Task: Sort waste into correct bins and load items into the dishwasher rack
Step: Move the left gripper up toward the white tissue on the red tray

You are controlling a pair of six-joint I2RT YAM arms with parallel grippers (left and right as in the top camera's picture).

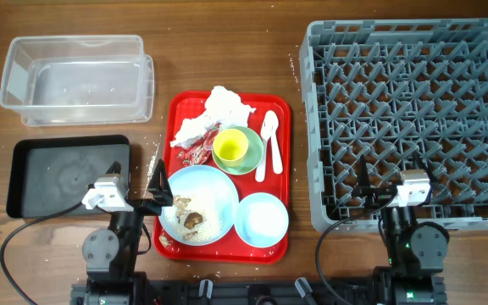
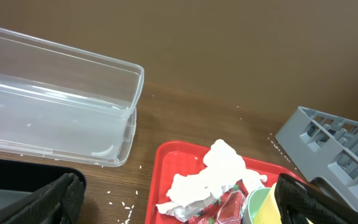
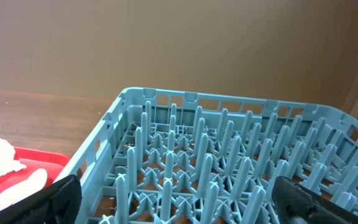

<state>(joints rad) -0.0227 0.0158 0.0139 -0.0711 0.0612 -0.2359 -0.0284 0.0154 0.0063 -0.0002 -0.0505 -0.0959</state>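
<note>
Left claw (image 1: 158,190) hangs with jaws spread wide and empty at the left edge of the red tray (image 1: 283,114), beside the light blue plate (image 1: 214,191) carrying food scraps (image 1: 188,221); right claw (image 1: 388,180), equally wide and empty, sits over the near edge of the dishwasher rack (image 1: 313,127). Tissue (image 1: 223,108), wrapper (image 1: 199,152), cup (image 1: 235,146) in its dish (image 1: 252,163), spoon (image 1: 267,140) and bowl (image 1: 261,219) share the red tray, while clear box (image 1: 11,72) and black tray (image 1: 22,182) stand left on the table (image 1: 227,42)
</note>
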